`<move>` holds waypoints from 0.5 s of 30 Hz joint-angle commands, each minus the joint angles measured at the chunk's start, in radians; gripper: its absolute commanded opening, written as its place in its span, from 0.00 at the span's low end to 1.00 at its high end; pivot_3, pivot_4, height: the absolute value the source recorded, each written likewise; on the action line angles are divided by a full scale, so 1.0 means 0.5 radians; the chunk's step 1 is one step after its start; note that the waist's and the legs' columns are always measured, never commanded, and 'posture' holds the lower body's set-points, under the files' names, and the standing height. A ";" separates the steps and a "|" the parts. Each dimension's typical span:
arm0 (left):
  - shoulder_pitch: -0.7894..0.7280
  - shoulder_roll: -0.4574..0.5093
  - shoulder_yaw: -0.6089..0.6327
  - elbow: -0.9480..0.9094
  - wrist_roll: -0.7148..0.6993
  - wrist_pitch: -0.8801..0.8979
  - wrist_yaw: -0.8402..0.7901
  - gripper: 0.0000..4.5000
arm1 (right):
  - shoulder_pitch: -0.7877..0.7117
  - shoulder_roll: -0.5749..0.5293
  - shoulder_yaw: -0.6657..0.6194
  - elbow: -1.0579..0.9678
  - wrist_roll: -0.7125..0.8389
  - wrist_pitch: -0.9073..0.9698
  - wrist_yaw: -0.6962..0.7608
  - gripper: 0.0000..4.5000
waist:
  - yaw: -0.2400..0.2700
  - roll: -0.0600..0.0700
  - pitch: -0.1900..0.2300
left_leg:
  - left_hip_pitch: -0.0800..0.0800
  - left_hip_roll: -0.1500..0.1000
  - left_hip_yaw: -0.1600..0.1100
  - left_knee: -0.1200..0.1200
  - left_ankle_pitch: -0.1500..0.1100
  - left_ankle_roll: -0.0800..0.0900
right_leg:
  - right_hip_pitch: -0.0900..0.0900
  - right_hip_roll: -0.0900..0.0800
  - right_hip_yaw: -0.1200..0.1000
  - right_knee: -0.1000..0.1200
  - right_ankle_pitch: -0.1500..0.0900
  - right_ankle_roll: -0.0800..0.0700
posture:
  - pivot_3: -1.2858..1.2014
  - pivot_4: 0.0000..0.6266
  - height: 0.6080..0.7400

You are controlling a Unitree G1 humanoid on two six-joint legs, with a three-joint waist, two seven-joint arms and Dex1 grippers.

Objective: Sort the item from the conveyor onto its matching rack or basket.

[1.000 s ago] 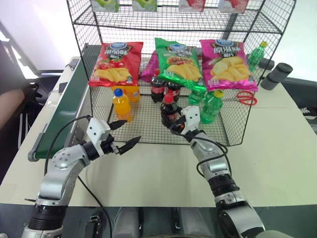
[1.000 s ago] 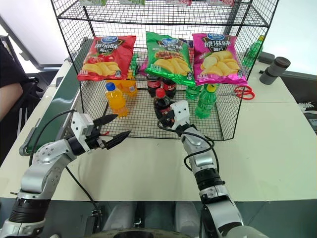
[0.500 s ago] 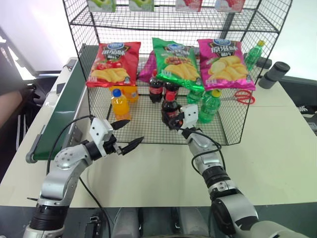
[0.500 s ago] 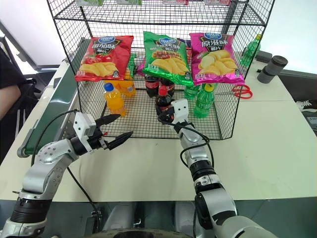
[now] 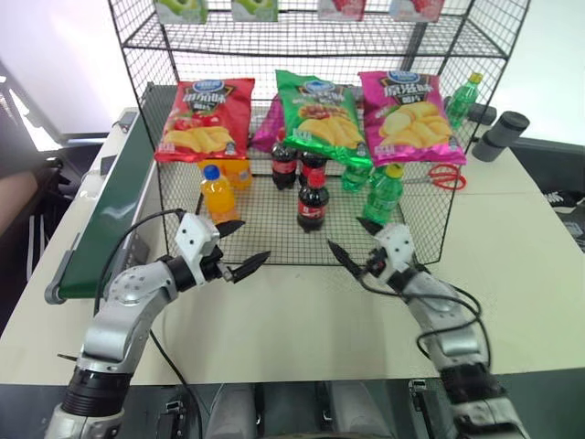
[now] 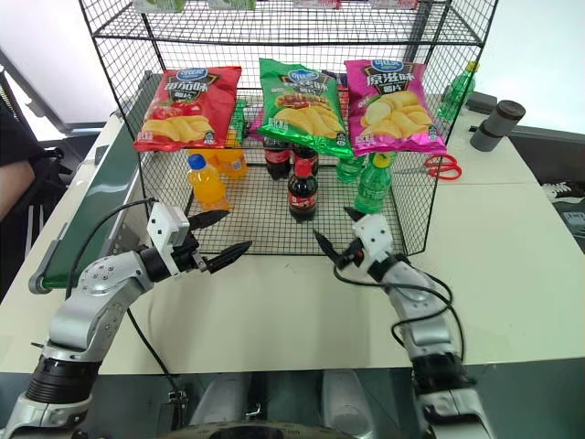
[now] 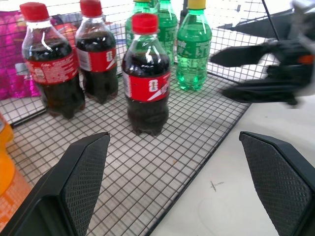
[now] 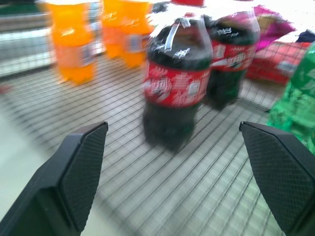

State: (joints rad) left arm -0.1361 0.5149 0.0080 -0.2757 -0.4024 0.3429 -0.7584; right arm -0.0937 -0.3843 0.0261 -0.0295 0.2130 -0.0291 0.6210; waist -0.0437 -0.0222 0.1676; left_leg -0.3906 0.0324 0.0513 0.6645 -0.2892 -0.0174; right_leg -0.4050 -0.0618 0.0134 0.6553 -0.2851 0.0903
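You see the cola bottle (image 5: 313, 203) standing upright on the wire rack's (image 5: 274, 224) bottom tier, both your left tool (image 5: 239, 247) and right tool (image 5: 352, 240) spread apart, empty, just before it.

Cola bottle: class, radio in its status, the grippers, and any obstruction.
Left gripper open, empty. Right gripper open, clear of cola bottle. Bottle upright on rack bottom tier. Nothing in the way.

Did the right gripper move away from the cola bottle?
Yes. The right gripper has let go and pulled back off the rack, toward the robot. The cola bottle stands alone on the mesh.
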 commanded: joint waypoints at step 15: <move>-0.005 0.168 0.057 0.136 0.059 -0.121 -0.140 1.00 | 0.690 -0.565 -0.803 -0.830 0.553 0.580 0.228 0.99 | 0.065 0.001 0.000 | 0.000 -0.001 0.000 0.001 0.000 0.000 | 0.003 0.004 0.000 -0.004 0.000 -0.001 | 0.52 0.24 1.00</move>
State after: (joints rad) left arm -0.1360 0.5903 0.0189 -0.1961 -0.3779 0.3110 -0.8163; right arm 0.2530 -0.6525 -0.3421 -0.3927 0.4660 0.2560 0.7331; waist -0.0110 -0.0216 0.1677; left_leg -0.3907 0.0320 0.0515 0.6649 -0.2892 -0.0172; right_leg -0.4038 -0.0598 0.0134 0.6533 -0.2853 0.0901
